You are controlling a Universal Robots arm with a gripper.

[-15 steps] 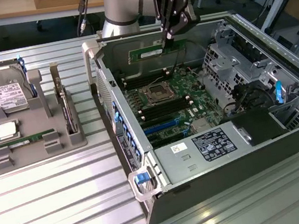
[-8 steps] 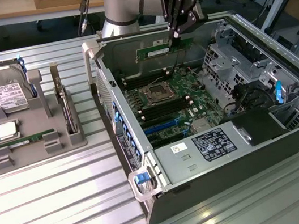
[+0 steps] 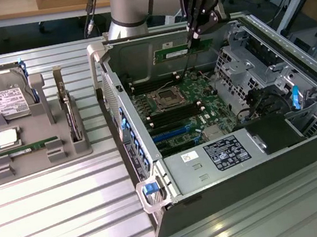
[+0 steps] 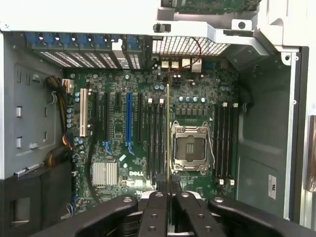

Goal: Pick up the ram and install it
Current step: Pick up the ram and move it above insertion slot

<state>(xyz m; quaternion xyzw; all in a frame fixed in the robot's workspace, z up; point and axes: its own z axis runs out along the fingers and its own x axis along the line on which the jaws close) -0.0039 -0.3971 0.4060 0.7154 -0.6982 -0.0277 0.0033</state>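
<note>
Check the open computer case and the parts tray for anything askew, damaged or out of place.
Nothing stands out. The ram hangs level in the shut pincer above the motherboard, parallel to its memory slots. The hard drive and processor rest in their seats in the tray.

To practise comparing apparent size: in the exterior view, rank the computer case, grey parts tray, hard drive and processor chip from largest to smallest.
1. computer case
2. grey parts tray
3. hard drive
4. processor chip
No two look alike in size.
</note>
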